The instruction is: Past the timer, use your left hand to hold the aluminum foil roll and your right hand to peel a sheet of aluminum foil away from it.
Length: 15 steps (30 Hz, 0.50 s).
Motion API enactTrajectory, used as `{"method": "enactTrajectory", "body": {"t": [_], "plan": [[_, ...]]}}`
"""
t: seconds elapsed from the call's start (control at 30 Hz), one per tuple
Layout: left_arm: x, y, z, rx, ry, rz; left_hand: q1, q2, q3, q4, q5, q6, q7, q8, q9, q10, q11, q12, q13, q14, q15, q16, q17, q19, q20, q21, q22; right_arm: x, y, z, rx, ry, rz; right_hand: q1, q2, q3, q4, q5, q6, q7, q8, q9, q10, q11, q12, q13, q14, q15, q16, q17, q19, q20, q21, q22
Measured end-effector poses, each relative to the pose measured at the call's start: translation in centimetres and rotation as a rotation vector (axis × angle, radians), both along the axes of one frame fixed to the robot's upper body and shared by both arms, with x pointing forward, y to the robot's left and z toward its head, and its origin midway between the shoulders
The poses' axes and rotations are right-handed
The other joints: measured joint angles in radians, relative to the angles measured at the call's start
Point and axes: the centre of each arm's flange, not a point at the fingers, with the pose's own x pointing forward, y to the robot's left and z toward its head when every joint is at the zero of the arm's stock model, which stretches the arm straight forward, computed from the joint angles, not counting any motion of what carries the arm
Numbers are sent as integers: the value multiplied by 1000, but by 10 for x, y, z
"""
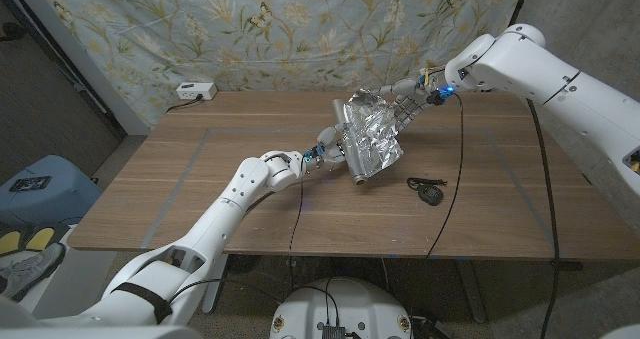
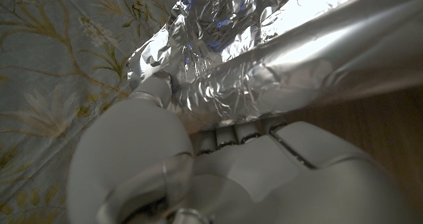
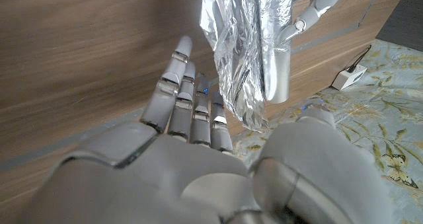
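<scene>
The aluminum foil roll (image 1: 350, 157) is held slantwise above the wooden table (image 1: 200, 189), with a crinkled foil sheet (image 1: 373, 134) standing up off it. My left hand (image 1: 327, 147) grips the roll from its left side; in the left wrist view its fingers (image 2: 231, 135) and thumb wrap the roll (image 2: 297, 72). My right hand (image 1: 400, 101) hovers at the sheet's far right edge. In the right wrist view its fingers (image 3: 192, 98) are straight, the sheet's edge (image 3: 248, 85) hangs between them and the thumb, and the thumb stands apart from the foil. The black timer (image 1: 430, 191) lies just right of the roll.
A white power strip (image 1: 195, 91) sits at the table's far left corner, in front of a floral cloth backdrop (image 1: 300, 29). A thin black cable hangs from my right arm down across the table's right part. A blue object (image 1: 35, 184) stands beside the table on the left.
</scene>
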Motion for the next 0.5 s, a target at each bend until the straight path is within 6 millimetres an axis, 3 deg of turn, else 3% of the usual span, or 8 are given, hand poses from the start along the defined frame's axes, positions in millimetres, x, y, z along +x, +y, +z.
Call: {"method": "enactTrajectory", "body": {"t": [0.5], "plan": [[-2,-7,2,4,-1,0,0,0,5,-5,0,0,0,-2,-7,0,0,0,0,0,0,8,5,0,0,0,0,9,10,-7,3,30,41,0,0,-10,-1,11,-31,-1,0,0,-12,-5,0,0,-11,0,0,0,-7,-7,0,0]]}}
